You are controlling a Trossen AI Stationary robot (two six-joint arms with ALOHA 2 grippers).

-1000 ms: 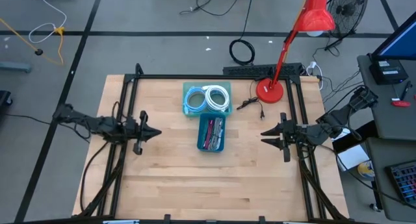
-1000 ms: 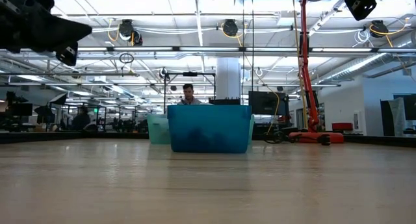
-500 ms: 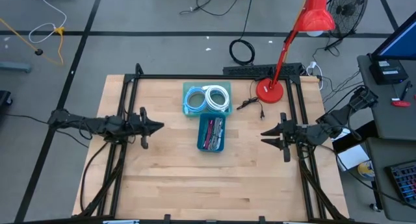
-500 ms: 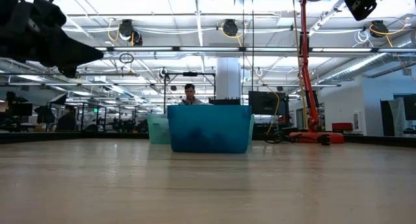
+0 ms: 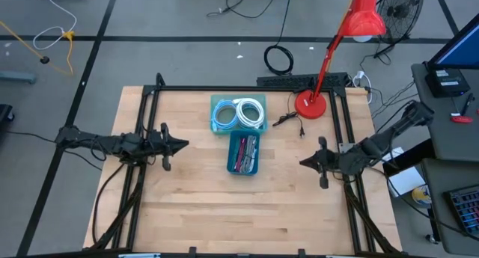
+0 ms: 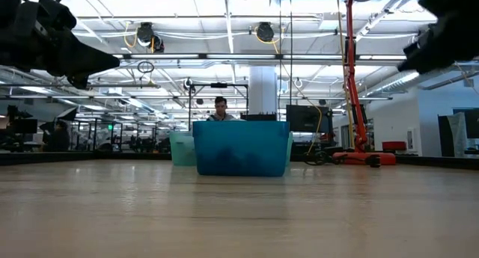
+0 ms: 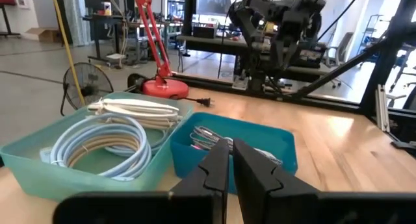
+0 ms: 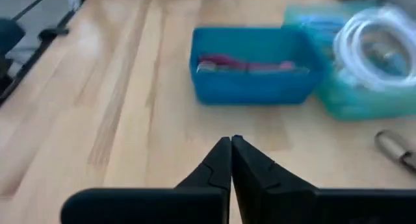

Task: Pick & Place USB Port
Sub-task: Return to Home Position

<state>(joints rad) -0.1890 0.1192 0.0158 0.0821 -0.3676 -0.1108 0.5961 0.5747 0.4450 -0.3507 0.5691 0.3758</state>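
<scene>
A blue bin [image 5: 244, 153] stands mid-table and holds several small cables and plugs; it also shows as the blue bin [image 7: 240, 143] and the blue bin [image 8: 250, 71]. Behind it stands a teal bin [image 5: 239, 114] with coiled white and pale blue cables. My left gripper [image 5: 182, 145] hovers left of the blue bin, shut and empty; its tips [image 7: 231, 146] point at the bin. My right gripper [image 5: 302, 162] hovers right of the bin, shut and empty, and faces it in its wrist view [image 8: 231, 141].
A red desk lamp's base [image 5: 308, 103] stands at the far right corner, with a black plug and cord [image 5: 288, 121] lying beside it. Black frame rails [image 5: 146, 123] run along both table sides. Bare wood lies in the table's near half [image 5: 239, 213].
My left gripper has moved a little toward the table's right, toward the blue bin, turned about its axis, then held still. My right gripper has come down and shut in the last half second. The bins have stayed put.
</scene>
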